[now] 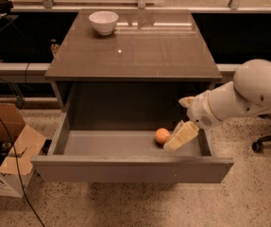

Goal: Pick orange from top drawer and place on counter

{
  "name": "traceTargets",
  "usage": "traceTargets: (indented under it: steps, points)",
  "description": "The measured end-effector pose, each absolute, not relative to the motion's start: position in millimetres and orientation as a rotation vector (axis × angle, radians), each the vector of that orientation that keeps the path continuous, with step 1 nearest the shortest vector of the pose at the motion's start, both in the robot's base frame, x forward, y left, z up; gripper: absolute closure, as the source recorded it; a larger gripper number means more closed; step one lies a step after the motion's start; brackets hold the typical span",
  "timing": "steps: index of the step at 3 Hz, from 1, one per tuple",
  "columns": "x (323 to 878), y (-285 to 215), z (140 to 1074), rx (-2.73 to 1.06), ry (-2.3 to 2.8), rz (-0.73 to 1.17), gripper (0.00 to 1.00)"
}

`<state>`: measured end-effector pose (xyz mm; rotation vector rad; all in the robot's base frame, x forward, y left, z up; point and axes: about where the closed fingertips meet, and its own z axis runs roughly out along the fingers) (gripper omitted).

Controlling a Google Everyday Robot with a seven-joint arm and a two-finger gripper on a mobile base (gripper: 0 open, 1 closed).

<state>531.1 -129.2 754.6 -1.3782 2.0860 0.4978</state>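
The orange (162, 135) lies on the floor of the open top drawer (130, 169), right of its middle. My gripper (176, 126) reaches in over the drawer's right side. It is open and empty. One cream finger (181, 136) slants down and ends right beside the orange on its right; I cannot tell if it touches. The other finger (187, 100) is higher up, near the cabinet's front edge. The counter (135, 46) is the glossy brown top above the drawer.
A white bowl (103, 21) stands at the counter's back left. An open cardboard box (5, 150) and cables lie on the floor to the left. An office chair base (267, 143) is at the right. My white arm (248, 96) spans the drawer's right side.
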Motion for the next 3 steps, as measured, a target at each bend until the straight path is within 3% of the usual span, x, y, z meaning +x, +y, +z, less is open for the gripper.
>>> traceTargets:
  steps: [3]
  points:
    - [589, -103, 665, -1.282, 2.1, 0.648, 0.0]
